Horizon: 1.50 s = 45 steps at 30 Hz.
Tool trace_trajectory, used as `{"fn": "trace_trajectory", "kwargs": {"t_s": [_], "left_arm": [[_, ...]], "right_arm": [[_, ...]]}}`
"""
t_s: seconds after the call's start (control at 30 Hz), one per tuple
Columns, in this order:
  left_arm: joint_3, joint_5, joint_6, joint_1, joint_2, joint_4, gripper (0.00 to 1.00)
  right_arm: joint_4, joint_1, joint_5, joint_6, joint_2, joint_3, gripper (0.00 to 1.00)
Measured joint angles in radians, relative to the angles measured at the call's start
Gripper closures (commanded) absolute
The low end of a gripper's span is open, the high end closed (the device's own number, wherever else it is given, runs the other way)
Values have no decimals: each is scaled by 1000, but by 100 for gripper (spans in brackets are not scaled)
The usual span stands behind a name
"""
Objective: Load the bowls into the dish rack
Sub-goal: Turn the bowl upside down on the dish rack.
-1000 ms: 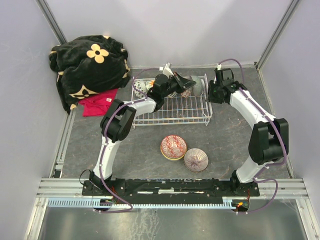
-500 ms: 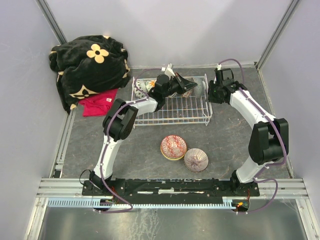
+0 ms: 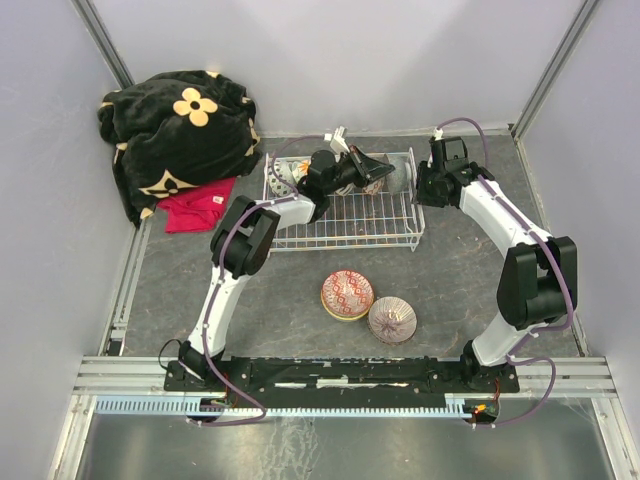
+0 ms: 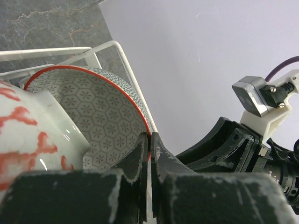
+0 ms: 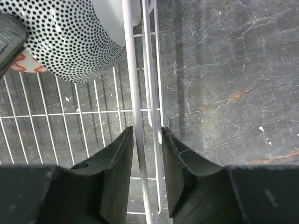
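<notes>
L gripper [image 4: 149, 140] is pinched tight on the red rim of a grey hex-pattern bowl [image 4: 93, 112]. That bowl sits inside the dish rack [image 3: 340, 222] at its 1 o'clock corner, touching a white red-splashed bowl [image 4: 23, 135] on the 9 o'clock side. R gripper [image 5: 145, 140] straddles the rack's 3 o'clock rim wires, fingers partly apart, prob. clamped on them. A pink bowl [image 3: 347, 294] and a purple-white bowl [image 3: 392, 319] lie on the table [image 3: 450, 270] at the rack's 6 o'clock, just beside each other.

top: high, near side, looking down | wrists: close on dish rack [image 3: 350, 226] right end (all three share it)
</notes>
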Motion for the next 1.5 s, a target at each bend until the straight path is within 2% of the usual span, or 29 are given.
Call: {"fn": "trace_trajectory", "kwargs": {"t_s": [0.63,0.97,1.23,1.5], "left_arm": [[58,51,-48,12,72,65,97],[90,55,-46,18,70,-25,95],[116,51,13,23,33,-187,92],[174,51,54,27,31,-319,84]], "right_arm": [[-3,1,1,0,0,0,61],[-3,4,0,0,3,0,61],[-3,6,0,0,3,0,61],[-3,10,0,0,3,0,61]]}}
